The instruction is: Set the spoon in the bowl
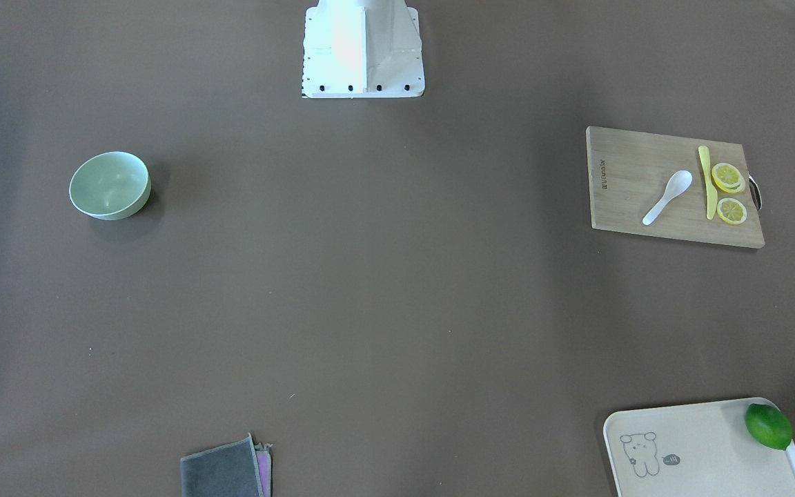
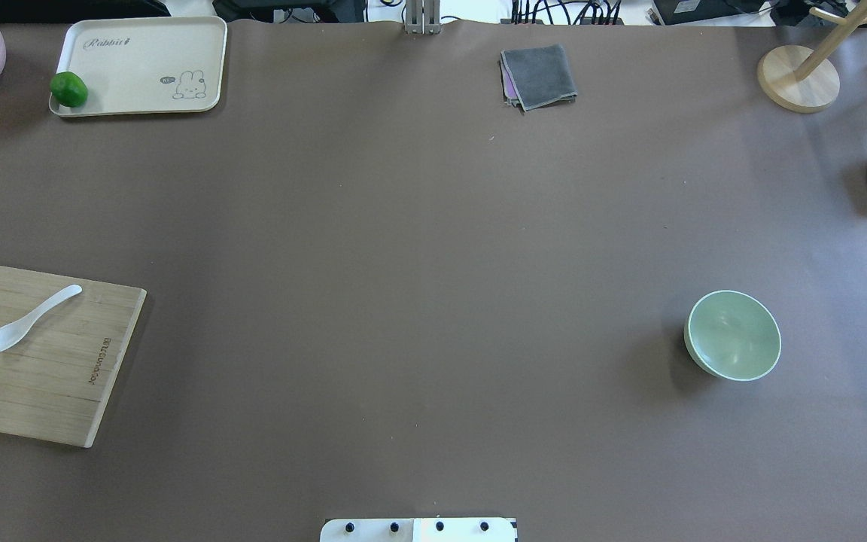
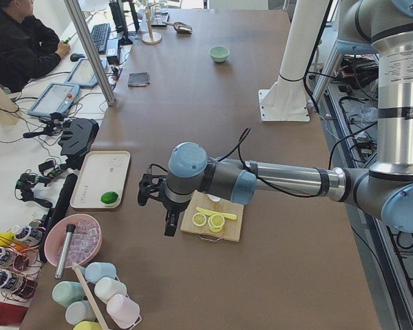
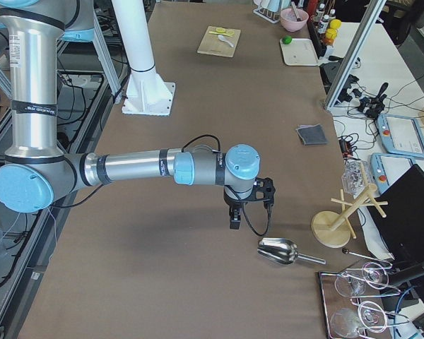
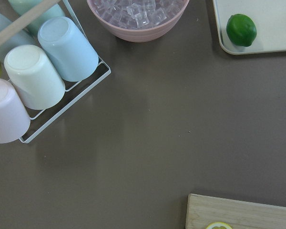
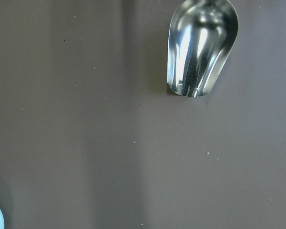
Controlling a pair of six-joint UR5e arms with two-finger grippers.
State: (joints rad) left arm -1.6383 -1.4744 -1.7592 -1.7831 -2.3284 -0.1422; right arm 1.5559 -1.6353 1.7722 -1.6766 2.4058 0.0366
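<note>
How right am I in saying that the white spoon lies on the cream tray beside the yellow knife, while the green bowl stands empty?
Not quite: the spoon lies on the wooden cutting board, not the cream tray, as the exterior front-facing view shows. It is beside the yellow knife, and the green bowl does stand empty.

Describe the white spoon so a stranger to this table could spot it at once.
Find the wooden cutting board at the robot's left end of the table. The spoon lies on it, beside a yellow knife and lemon slices. It alone is white, with a deep oval scoop; the knife is thin and flat.
</note>
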